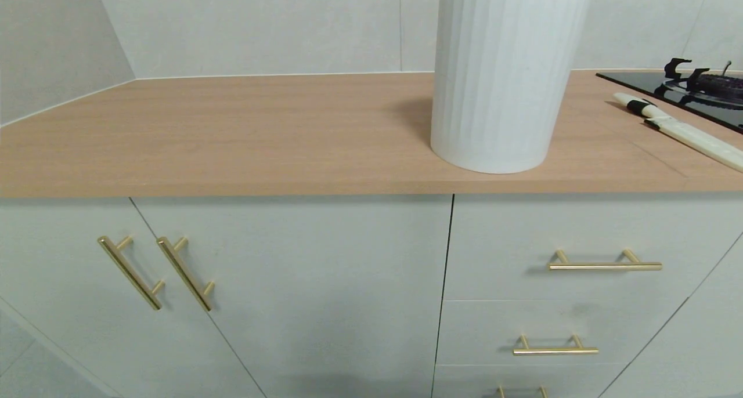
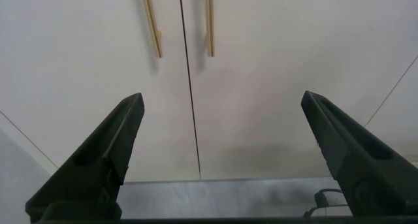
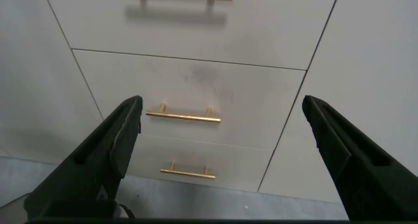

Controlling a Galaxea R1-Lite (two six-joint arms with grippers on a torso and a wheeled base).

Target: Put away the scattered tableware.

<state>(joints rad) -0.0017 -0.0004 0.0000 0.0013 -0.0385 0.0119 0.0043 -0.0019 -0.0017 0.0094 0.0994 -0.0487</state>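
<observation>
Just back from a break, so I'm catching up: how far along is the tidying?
Done: nothing visibly; the knife lies on the counter by the hob, and the drawers are shut. In hand: nothing; the left claw and right claw are open and empty. Left: the whole job.

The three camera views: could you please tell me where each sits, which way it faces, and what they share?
Head view: on the robot's head, looking forward and down at the countertop, the white container and the cabinet fronts.
Left wrist view: on the left wrist, facing the door handles, framed by the open left gripper.
Right wrist view: on the right wrist, facing the drawer handles, framed by the open right gripper.
Shared: the head view also shows both sets of handles.
</observation>
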